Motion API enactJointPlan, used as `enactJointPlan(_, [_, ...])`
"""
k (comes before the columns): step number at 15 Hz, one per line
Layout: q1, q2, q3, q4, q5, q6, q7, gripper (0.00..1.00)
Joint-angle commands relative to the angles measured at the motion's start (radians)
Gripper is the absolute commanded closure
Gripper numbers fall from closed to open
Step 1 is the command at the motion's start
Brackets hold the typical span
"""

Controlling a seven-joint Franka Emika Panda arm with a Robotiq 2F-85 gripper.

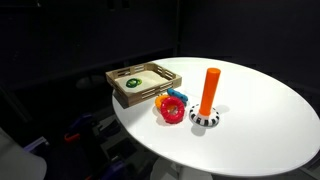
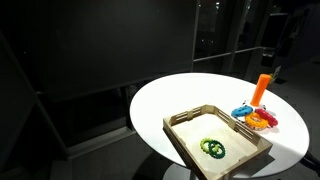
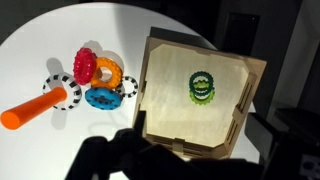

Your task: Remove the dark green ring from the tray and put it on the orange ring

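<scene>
The dark green ring point(image 3: 203, 80) lies in the light wooden tray point(image 3: 149, 92), touching a lighter green ring point(image 3: 203, 96). In both exterior views it shows as a small green spot in the tray point(image 1: 133, 83) point(image 2: 212, 148). The orange ring point(image 3: 108, 70) lies on the white table beside the tray, between a red ring point(image 3: 84, 63) and a blue ring point(image 3: 101, 98). My gripper point(image 3: 195, 152) shows only as dark finger shapes at the bottom of the wrist view. It hangs above the tray's near edge, fingers apart and empty.
An orange upright peg point(image 1: 209, 90) stands on a black-and-white base point(image 1: 205, 119) beside the ring cluster point(image 2: 255, 116). A black-and-white ring lies among the coloured ones. The tray point(image 1: 172, 76) point(image 2: 185, 119) sits near the round table's edge, with dark surroundings beyond.
</scene>
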Motion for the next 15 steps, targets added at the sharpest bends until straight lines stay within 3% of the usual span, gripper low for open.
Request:
enactJointPlan(1, [0.005,0.058,-0.024,-0.026,0.018,0.066,-0.008,0.00])
enactJointPlan(15, [0.034,0.310,-0.030,-0.170,0.064,0.486,0.023,0.00])
